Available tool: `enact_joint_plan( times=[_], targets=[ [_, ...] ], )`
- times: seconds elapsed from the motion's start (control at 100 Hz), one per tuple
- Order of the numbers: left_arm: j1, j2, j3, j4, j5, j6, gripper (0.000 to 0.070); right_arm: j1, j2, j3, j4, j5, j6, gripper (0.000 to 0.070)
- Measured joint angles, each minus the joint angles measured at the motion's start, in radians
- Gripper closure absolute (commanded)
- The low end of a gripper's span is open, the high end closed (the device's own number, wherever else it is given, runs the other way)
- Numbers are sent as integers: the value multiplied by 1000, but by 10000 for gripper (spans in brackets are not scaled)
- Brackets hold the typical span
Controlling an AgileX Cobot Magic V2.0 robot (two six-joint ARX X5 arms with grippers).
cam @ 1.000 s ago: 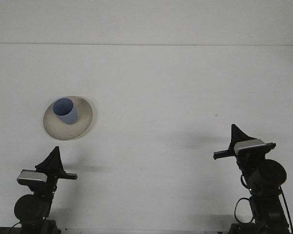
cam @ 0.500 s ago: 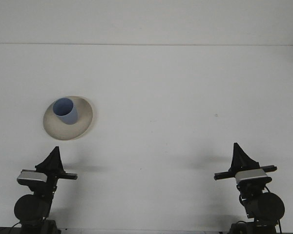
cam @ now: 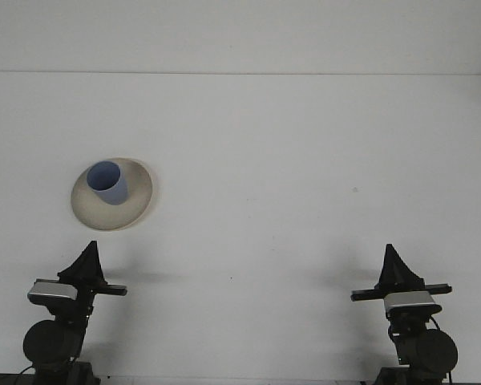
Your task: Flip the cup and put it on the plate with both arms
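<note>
So the blue cup (cam: 107,182) sits upright, mouth up, on the beige plate (cam: 133,207), over on the left half of the white table (cam: 289,160). Both arms are parked low at the near edge, well apart from the plate. The left gripper (cam: 88,258) is closest to it (just below the plate from this angle), and the right gripper (cam: 394,262) is way off on the other side. Neither holds anything; honestly can't tell whether either pincer is apart or together.
</note>
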Motion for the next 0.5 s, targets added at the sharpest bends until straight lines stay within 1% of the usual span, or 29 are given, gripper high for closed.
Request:
enact_joint_plan(
  times=[0.32, 0.5],
  targets=[
    [0, 0, 0, 0, 0, 0, 688, 0, 0, -14, 13, 89, 2, 699],
    [0, 0, 0, 0, 0, 0, 688, 0, 0, -14, 13, 93, 7, 699]
  ],
)
